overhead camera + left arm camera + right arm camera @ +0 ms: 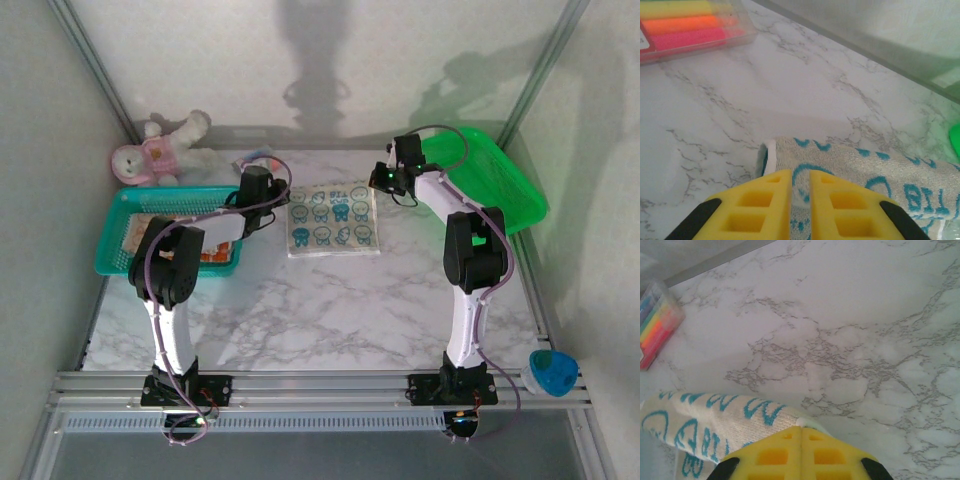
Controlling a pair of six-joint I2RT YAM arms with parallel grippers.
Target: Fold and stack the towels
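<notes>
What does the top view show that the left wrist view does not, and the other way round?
The top view adds the left arm and right arm, the teal basket with an orange towel in it, the plush toy behind it, and the whole white-and-blue towel spread at mid-table. The left wrist view adds the left tool, a narrow gap between its yellow fingers, at that towel's curled corner, and a marker case with yellow, orange and pink pens. Both share the white-and-blue towel, the marble table and the green basket.
</notes>
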